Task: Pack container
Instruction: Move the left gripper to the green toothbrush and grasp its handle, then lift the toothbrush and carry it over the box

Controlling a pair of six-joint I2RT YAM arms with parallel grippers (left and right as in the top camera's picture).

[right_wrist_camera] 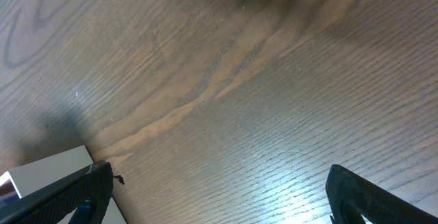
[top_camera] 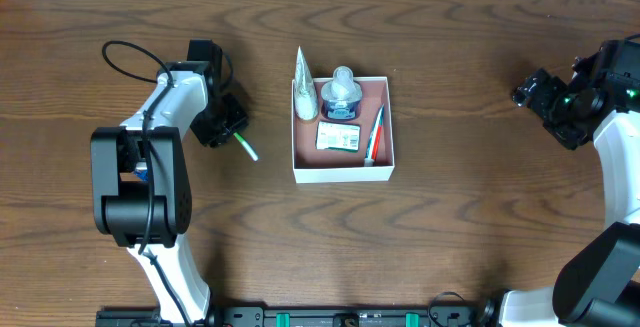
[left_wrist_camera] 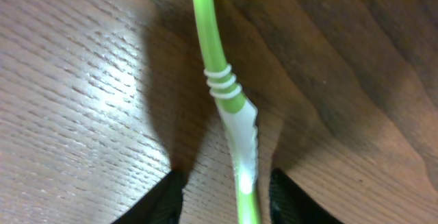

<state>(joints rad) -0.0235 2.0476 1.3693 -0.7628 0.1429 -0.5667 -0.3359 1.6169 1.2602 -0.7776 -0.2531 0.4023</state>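
Both arms are smooth white shells linked by black joints. The left arm (top_camera: 165, 107) has a bulky black block (top_camera: 140, 192) at its 6 o'clock end and a thin black cable (top_camera: 120, 52) looping at 11 o'clock. The right arm (top_camera: 615, 157) shows a small green light (top_camera: 567, 97) at its 10 o'clock. The right gripper (right_wrist_camera: 219, 203) has matte black fingers (right_wrist_camera: 61, 196).

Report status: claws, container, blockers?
Left claw open, astride green toothbrush on table. Right claw open, empty. Container partly packed. Nothing between toothbrush and container.

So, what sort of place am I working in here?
Probably a robot lab bench rather than a home: a wood-grain table, a left arm and right arm at its sides, and a white container in the middle.
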